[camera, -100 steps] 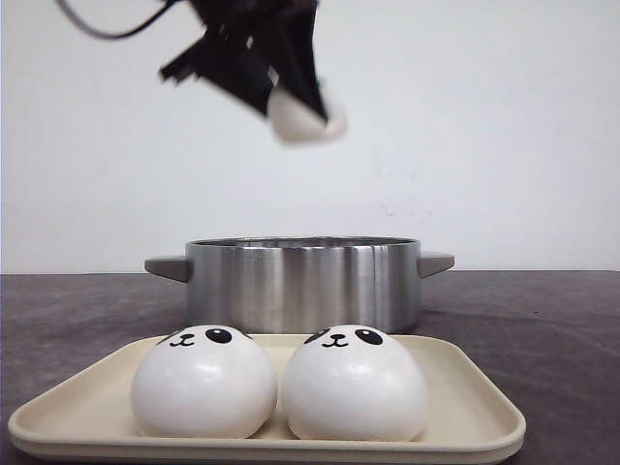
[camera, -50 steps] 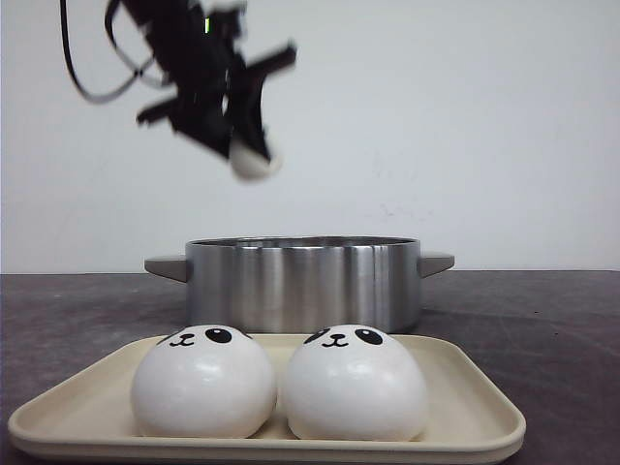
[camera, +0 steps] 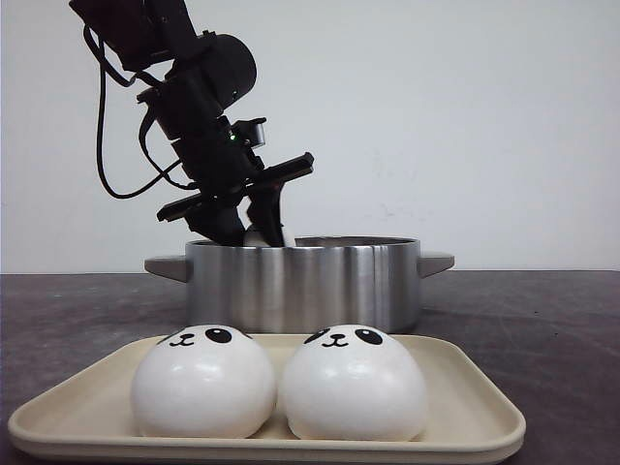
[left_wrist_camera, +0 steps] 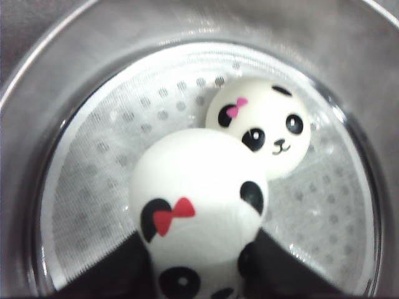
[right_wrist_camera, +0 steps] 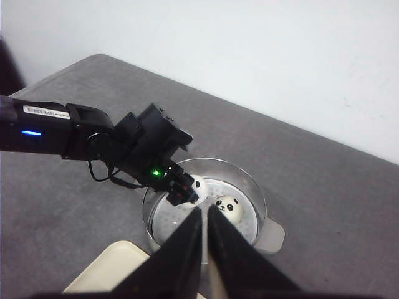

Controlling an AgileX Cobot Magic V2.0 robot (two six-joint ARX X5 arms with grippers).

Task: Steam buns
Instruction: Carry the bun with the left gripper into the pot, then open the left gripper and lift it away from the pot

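Two white panda buns sit side by side on the beige tray (camera: 470, 421): the left bun (camera: 203, 381) and the right bun (camera: 354, 383). Behind it stands the steel pot (camera: 302, 283). My left gripper (camera: 254, 232) reaches down over the pot's rim and is shut on a bun with a red bow (left_wrist_camera: 196, 199), held just above the perforated steamer floor (left_wrist_camera: 93, 187). A bun with a pink bow (left_wrist_camera: 265, 128) lies in the pot beside it. My right gripper (right_wrist_camera: 205, 218) is shut and empty, high above the pot (right_wrist_camera: 252, 187).
The pot has a handle on each side (camera: 436, 262). The tray's corner (right_wrist_camera: 106, 268) shows near the pot in the right wrist view. The dark grey table (camera: 552, 329) and a white wall lie behind.
My left gripper has come down with the bun from high above the pot, moving left and then down, and now sits inside the pot's rim. The buns on the tray have not moved.
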